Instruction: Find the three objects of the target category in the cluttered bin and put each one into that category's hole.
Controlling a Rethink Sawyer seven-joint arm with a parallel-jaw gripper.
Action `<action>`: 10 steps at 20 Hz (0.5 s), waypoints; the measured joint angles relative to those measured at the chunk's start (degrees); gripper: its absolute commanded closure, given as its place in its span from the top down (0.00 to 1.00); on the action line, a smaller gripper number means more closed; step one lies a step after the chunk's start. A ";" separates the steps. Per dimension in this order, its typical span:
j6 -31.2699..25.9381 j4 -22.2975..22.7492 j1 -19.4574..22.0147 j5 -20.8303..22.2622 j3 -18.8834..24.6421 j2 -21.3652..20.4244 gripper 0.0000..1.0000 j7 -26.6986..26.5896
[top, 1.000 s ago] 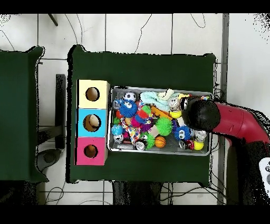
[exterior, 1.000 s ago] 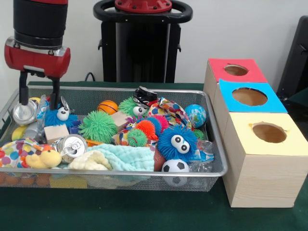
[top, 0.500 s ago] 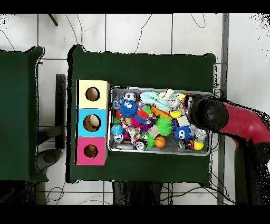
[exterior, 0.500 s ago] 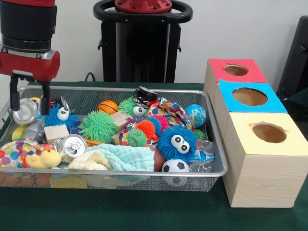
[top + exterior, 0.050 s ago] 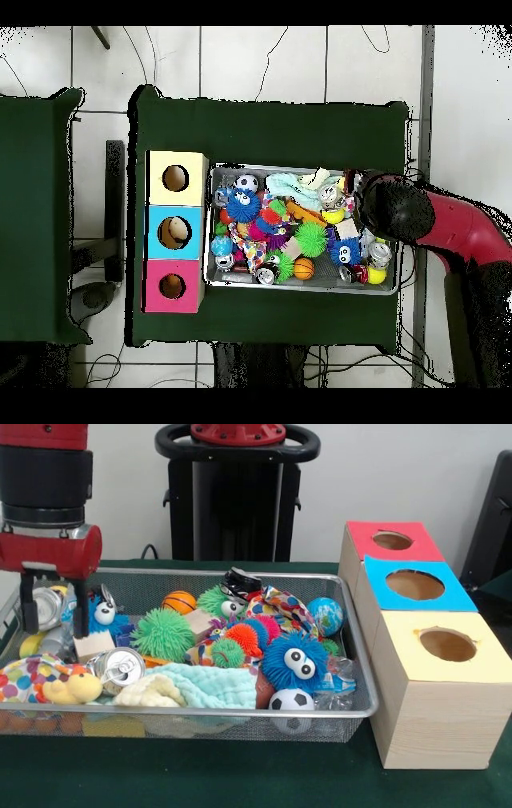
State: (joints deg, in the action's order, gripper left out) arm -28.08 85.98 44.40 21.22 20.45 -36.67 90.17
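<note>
Gripper (image 5: 54, 606) poised over the 9 o'clock end of the wire bin (image 5: 352, 656), its two fingers spread apart and holding nothing, above the toys in front of a silver can (image 5: 40, 606) that lies on its side against the bin wall. The spread suits a grasp across the can's body, so cans appear to be the target category. A second can (image 5: 118, 664) rests at 7 o'clock beside the yellow plush toy (image 5: 72, 686); a third is not identifiable. Three boxes stand at 3 o'clock, touching in a row: red box (image 5: 364, 544), blue box (image 5: 384, 596), yellow box (image 5: 432, 672), each with a hole on top so objects drop in from above.
</note>
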 measured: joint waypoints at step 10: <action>2.75 0.30 1.37 0.01 3.50 2.61 1.00 0.00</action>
State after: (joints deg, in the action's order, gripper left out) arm -25.34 86.29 45.77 21.24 23.95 -34.07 90.17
